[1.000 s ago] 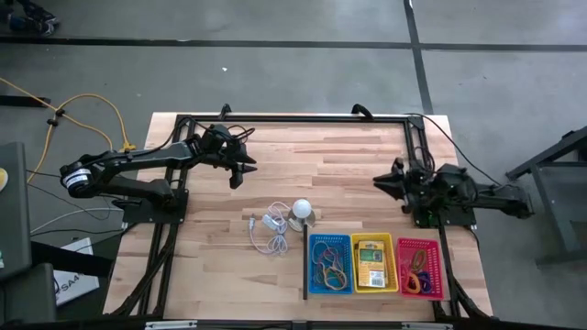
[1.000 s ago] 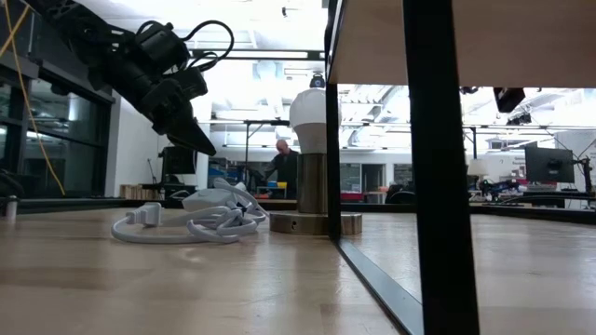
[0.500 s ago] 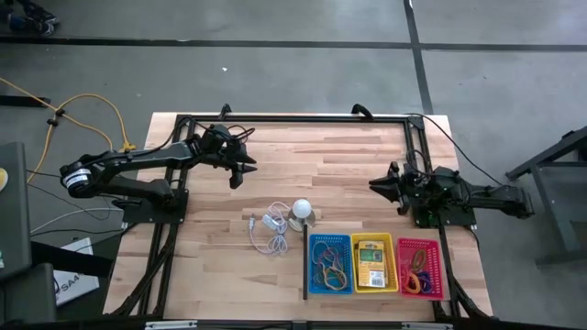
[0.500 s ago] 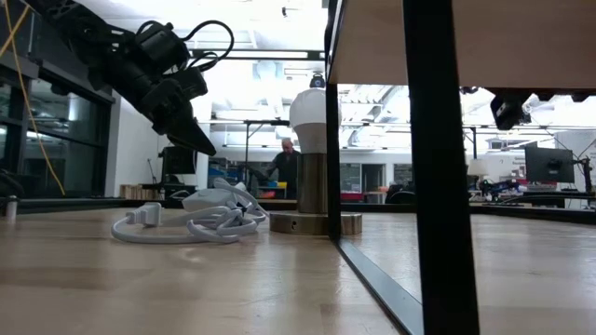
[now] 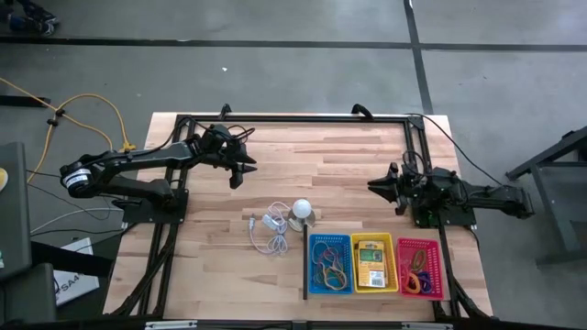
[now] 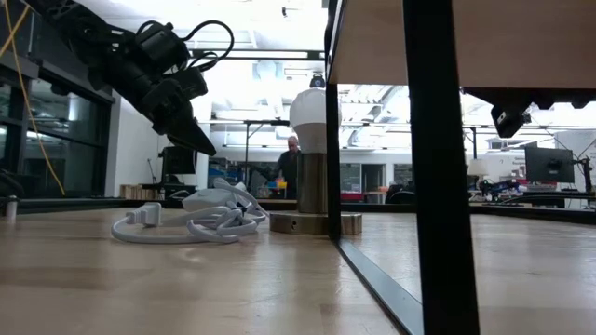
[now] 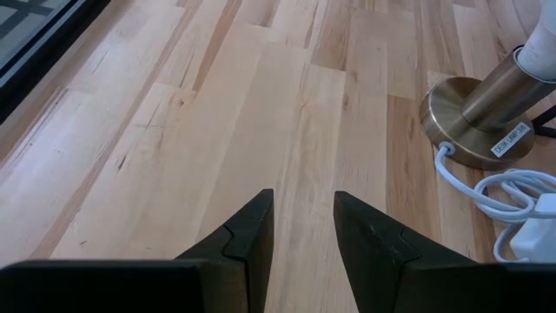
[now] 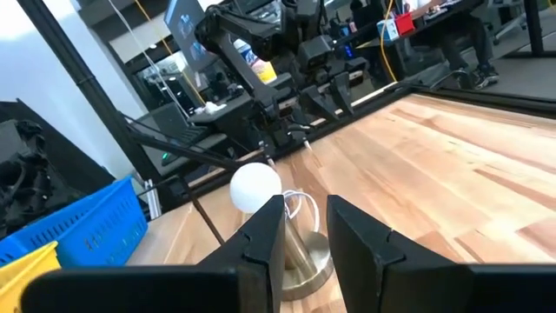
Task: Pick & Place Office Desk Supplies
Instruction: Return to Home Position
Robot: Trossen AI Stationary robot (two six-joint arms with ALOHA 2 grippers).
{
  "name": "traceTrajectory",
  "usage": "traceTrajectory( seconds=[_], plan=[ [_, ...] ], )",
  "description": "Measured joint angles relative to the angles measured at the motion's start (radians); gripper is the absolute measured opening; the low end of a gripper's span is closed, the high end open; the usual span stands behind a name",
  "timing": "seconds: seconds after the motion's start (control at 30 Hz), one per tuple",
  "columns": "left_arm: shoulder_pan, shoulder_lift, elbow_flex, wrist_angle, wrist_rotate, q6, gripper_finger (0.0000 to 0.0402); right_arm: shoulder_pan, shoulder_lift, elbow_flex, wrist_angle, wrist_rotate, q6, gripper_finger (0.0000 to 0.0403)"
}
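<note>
Supplies sit sorted in the blue bin (image 5: 329, 264), yellow bin (image 5: 373, 262) and red bin (image 5: 419, 267) at the front edge of the table (image 5: 348, 151). Left gripper (image 5: 244, 175) and right gripper (image 5: 376, 186) hover empty, fingers slightly spread. Swinging low risks snagging the white cord (image 5: 269, 231) or toppling the bulb lamp (image 5: 302, 210); bare wood between the arms offers room.

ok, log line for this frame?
left gripper open, empty | right gripper open, empty | blue bin, yellow bin, red bin in row on shelf | lamp, cord beside shelf
</note>
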Motion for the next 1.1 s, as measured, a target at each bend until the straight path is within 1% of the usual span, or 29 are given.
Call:
traceTrajectory(
  seconds=[0.3, 1.1],
  plan=[
    [0.0, 0.0, 0.0, 0.0, 0.0, 0.0, 0.0118, 0.0, 0.002, 0.0, -0.005, 0.002, -0.037, 0.0075],
    [0.0, 0.0, 0.0, 0.0, 0.0, 0.0, 0.0118, 0.0, 0.003, -0.002, -0.007, 0.003, -0.05, 0.0075]
  ],
)
